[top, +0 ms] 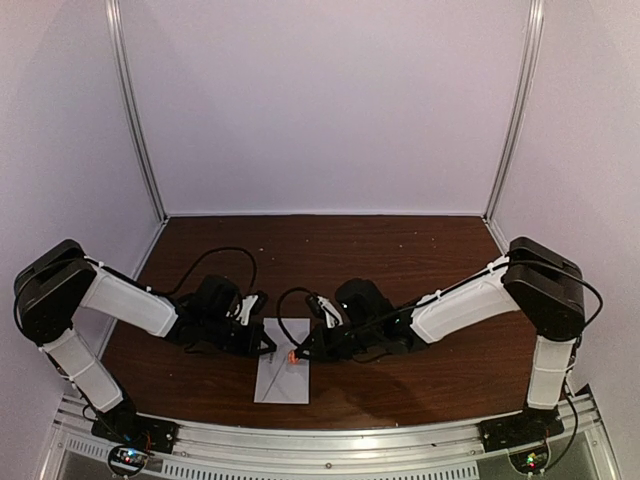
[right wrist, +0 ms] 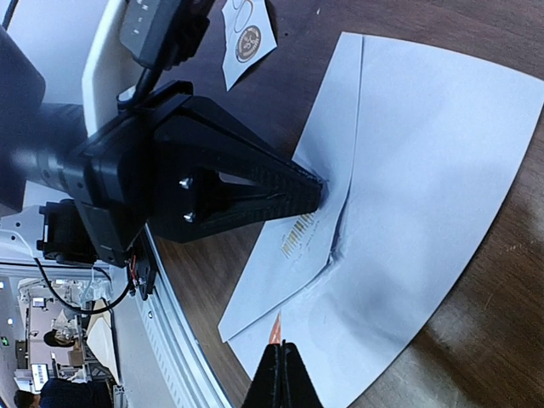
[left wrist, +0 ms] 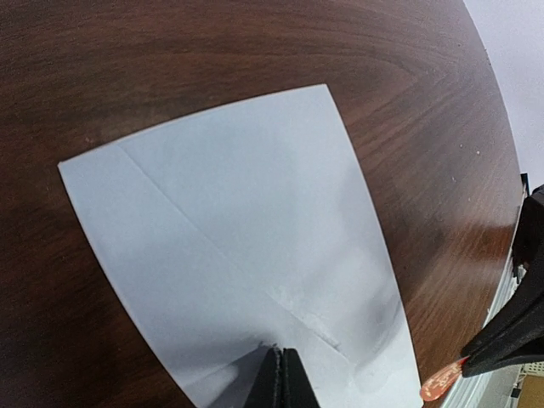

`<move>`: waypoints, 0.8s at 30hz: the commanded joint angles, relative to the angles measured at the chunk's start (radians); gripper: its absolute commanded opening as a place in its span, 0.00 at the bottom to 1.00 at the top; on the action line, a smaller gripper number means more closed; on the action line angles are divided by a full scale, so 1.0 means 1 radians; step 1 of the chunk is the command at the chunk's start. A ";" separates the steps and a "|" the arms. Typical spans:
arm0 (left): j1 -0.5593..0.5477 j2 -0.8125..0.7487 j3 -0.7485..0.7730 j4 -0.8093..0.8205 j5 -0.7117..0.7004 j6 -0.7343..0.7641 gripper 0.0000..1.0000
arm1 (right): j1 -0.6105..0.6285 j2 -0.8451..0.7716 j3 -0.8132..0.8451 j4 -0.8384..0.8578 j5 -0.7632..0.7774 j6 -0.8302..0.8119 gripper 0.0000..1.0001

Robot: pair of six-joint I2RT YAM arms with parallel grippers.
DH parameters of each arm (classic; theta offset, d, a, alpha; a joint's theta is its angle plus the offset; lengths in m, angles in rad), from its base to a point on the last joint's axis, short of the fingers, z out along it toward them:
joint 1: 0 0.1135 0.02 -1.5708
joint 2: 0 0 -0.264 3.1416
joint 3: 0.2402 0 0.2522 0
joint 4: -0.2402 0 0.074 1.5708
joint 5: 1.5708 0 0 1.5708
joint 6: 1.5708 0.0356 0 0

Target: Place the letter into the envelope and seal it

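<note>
Left gripper (right wrist: 314, 192): closed tight with nothing between its fingers. Its tip presses on the envelope (left wrist: 255, 221) at the flap fold.
Right gripper (right wrist: 280, 374): pinched shut on a thin orange-red tab (left wrist: 442, 387) that pokes out past its fingertips, just above the paper.
Envelope: lies flat on the worktop (left wrist: 212, 51), directly under both gripper tips, which stand close together over it. The flap appears folded over. Whether the letter is inside cannot be told.
Sticker strip (right wrist: 246, 38): on the worktop beyond the left gripper, just off the envelope's edge.
Risk, slipping: the paper is smooth and so is the worktop. If the left gripper eases its press while the right one pushes the tab down, the envelope will likely skate sideways.
Risk, missed seal: the tab is small and held by its edge. It could land off the flap's point, or curl and stick to the right gripper's fingers instead.
Risk, creasing: the paper is already puckered under the left gripper's tip, and harder pressure could crease or tear it.
Risk, collision: the two grippers are near enough to knock together.
Envelope material: pale grey-white matte paper, rectangular, thin and limp, with a diagonal flap line and a small gold printed mark.
Tab: translucent, glossy, rounded at its free end.
Worktop: dark wood grain with a slight sheen.
Grippers: hard black plastic tapering to ribbed wedges.
</note>
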 commanded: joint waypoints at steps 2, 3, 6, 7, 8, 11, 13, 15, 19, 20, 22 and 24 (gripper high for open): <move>-0.007 0.025 -0.027 -0.045 -0.014 0.026 0.01 | 0.007 0.050 0.054 0.050 -0.015 0.032 0.00; -0.007 0.026 -0.028 -0.045 -0.013 0.027 0.01 | 0.007 0.057 0.059 0.055 -0.014 0.032 0.00; -0.007 0.026 -0.030 -0.045 -0.013 0.030 0.01 | 0.007 0.076 0.077 0.054 -0.011 0.029 0.00; -0.007 0.028 -0.030 -0.045 -0.014 0.030 0.01 | 0.006 0.084 0.085 0.053 -0.010 0.029 0.00; -0.007 0.030 -0.030 -0.045 -0.012 0.030 0.01 | 0.006 0.093 0.094 0.050 -0.011 0.029 0.00; -0.007 0.029 -0.028 -0.046 -0.011 0.031 0.00 | 0.007 0.119 0.109 0.046 -0.012 0.029 0.00; -0.007 0.029 -0.028 -0.046 -0.011 0.033 0.00 | 0.006 0.128 0.110 0.044 -0.007 0.030 0.00; -0.008 0.029 -0.029 -0.045 -0.011 0.031 0.00 | 0.007 0.135 0.112 0.040 0.000 0.029 0.00; -0.007 0.029 -0.028 -0.048 -0.009 0.032 0.00 | 0.006 0.152 0.115 0.037 0.010 0.028 0.00; -0.008 0.029 -0.027 -0.049 -0.010 0.032 0.00 | 0.006 0.155 0.115 0.036 0.015 0.027 0.00; -0.007 0.029 -0.027 -0.050 -0.009 0.031 0.00 | 0.005 0.161 0.117 0.036 0.022 0.025 0.00; -0.008 0.030 -0.027 -0.052 -0.009 0.031 0.00 | 0.004 0.163 0.118 0.039 0.024 0.023 0.00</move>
